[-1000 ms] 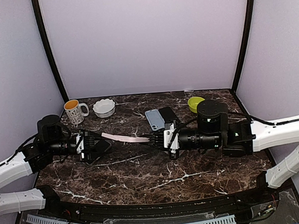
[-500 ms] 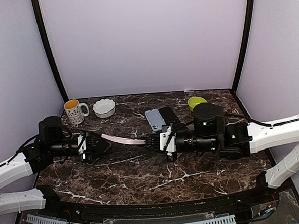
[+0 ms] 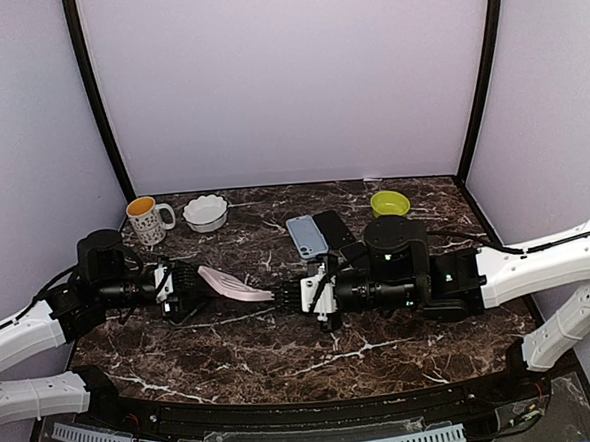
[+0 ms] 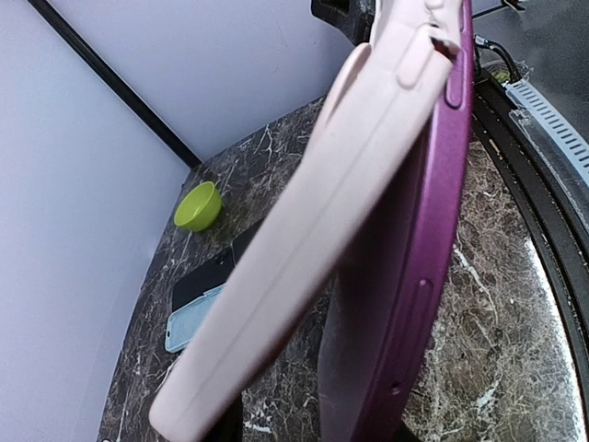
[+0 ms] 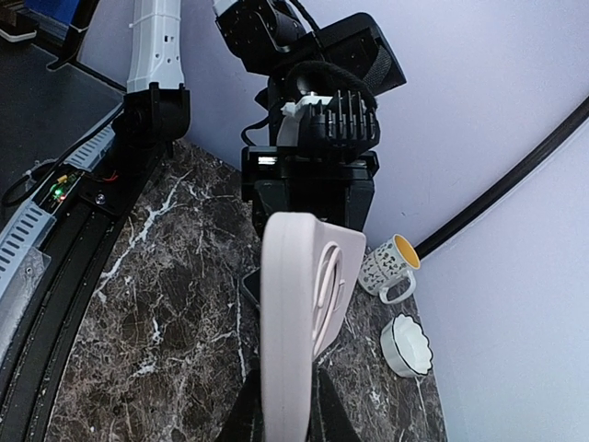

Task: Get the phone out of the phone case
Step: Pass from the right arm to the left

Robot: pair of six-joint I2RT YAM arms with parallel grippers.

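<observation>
A pale pink phone case [image 3: 234, 283] hangs between my two grippers above the table. My left gripper [image 3: 187, 288] is closing on the left end and my right gripper [image 3: 284, 294] is shut on the right end. In the left wrist view the case [image 4: 304, 230] stands off from a purple phone [image 4: 409, 267] at the near end, and the two meet at the far end. My left fingers are hidden there. In the right wrist view the case [image 5: 287, 313] stands edge-on between my right fingers [image 5: 244, 414], its ring-marked back facing right. The phone is hidden behind it.
A spotted mug [image 3: 147, 221] and a white scalloped bowl [image 3: 205, 212] stand at the back left. A green bowl [image 3: 389, 203] is at the back right. A light-blue case [image 3: 305, 235] and a black phone [image 3: 332, 227] lie behind the right arm.
My right arm has moved left toward the left gripper. The case, flat and stretched before, now tilts up and stands off from the phone at its left end.
</observation>
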